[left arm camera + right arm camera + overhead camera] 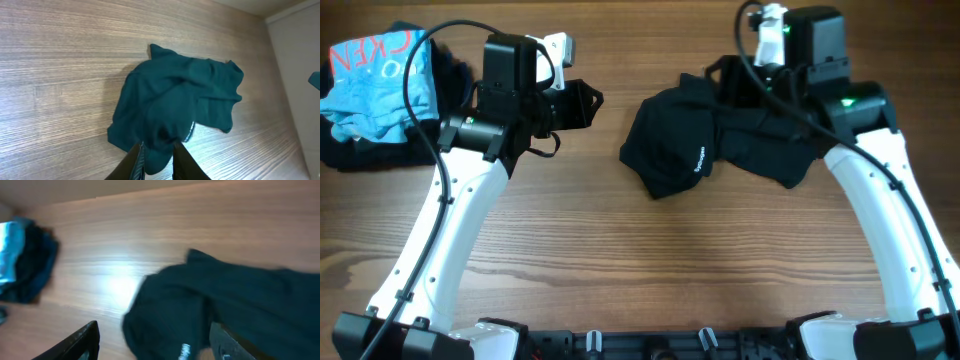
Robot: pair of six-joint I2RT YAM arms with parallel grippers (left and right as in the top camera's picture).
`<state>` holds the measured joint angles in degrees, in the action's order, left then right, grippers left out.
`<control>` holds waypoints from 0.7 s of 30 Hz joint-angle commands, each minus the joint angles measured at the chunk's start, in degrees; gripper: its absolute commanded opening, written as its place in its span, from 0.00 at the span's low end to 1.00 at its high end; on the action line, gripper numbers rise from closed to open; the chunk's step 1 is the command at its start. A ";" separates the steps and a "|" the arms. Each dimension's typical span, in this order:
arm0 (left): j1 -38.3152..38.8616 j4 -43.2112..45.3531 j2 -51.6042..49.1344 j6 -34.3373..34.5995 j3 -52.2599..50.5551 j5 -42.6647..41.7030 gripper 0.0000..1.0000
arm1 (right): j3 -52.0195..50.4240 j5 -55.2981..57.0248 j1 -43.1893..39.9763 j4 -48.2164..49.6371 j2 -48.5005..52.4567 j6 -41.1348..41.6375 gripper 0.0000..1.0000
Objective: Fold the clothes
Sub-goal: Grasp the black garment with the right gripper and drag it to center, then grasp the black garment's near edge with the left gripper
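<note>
Shirt (pixel 690 140) bunched on worktop (pixel 620 250). Left tool (pixel 158 148) apart beside it, right tool (pixel 153 326) apart above it, both empty. Pinch opposite edges, spread flat first

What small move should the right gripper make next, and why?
Probably lower the right gripper and close on the shirt below it. The shirt lies crumpled in a heap, and the jaws stand wide open over its fabric, so it likely needs gripping before it can be spread flat.

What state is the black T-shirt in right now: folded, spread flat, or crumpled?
Crumpled. The black T-shirt lies bunched on the table, lumpy, with no straight fold edges.
</note>
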<state>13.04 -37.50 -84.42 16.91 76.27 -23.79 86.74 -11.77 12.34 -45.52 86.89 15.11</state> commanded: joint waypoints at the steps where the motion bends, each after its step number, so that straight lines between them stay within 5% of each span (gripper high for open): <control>1: 1.49 -0.02 0.50 0.04 1.11 -1.70 0.20 | 1.33 3.06 -5.09 -4.07 -1.60 -1.66 0.73; 21: 23.34 11.93 -17.22 -4.52 1.09 18.75 0.27 | 0.76 5.42 -15.30 -12.83 3.63 -1.64 0.80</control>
<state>35.22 -27.94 -98.78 15.00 76.42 -10.74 86.76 -7.38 -2.31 -58.11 88.14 14.02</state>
